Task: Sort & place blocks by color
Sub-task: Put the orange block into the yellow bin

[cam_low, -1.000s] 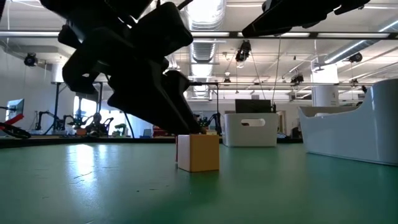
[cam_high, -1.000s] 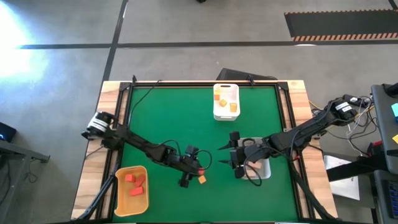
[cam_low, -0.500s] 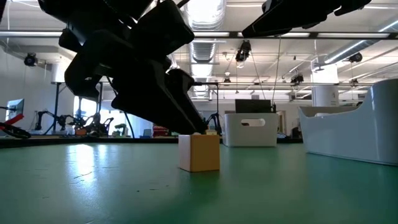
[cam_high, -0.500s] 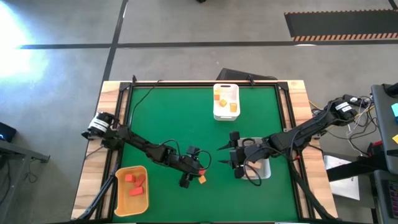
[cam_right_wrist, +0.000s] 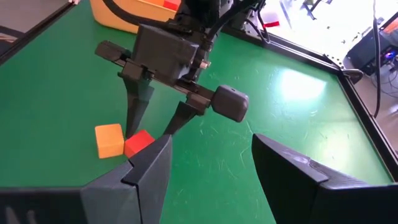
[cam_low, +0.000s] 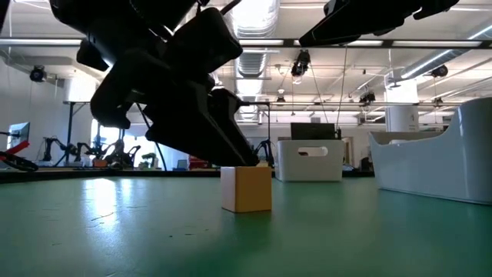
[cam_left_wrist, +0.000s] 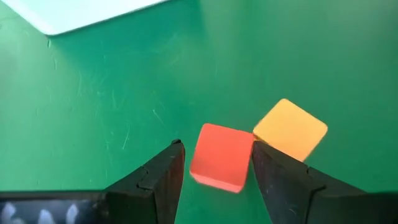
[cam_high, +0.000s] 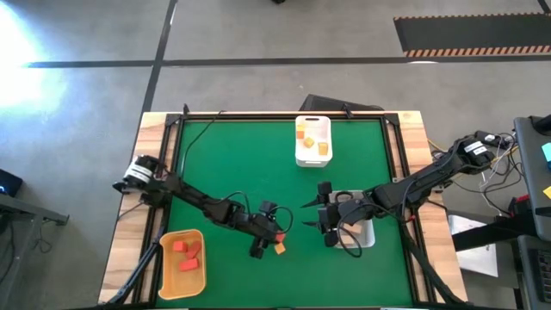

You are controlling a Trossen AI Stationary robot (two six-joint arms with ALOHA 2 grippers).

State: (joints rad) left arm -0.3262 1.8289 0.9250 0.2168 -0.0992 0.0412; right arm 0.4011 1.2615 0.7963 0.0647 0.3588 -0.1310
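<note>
Green table: mostly bare at centre frame.
Red block: lower centre of the high view, between my left gripper fingers, which are spread, not yet pinching.
Orange block: touching its near corner.
Nearer arm: left.
Right gripper: spread, empty, centre-right.

A green tabletop with a pale wooden border and a thin black frame stands on a grey concrete floor crossed by dark lines. On it sit a white tray near the far edge, a yellow tray at the near left corner and a pale tray toward the right side. A black mat with a striped edge lies on the floor beyond.
</note>
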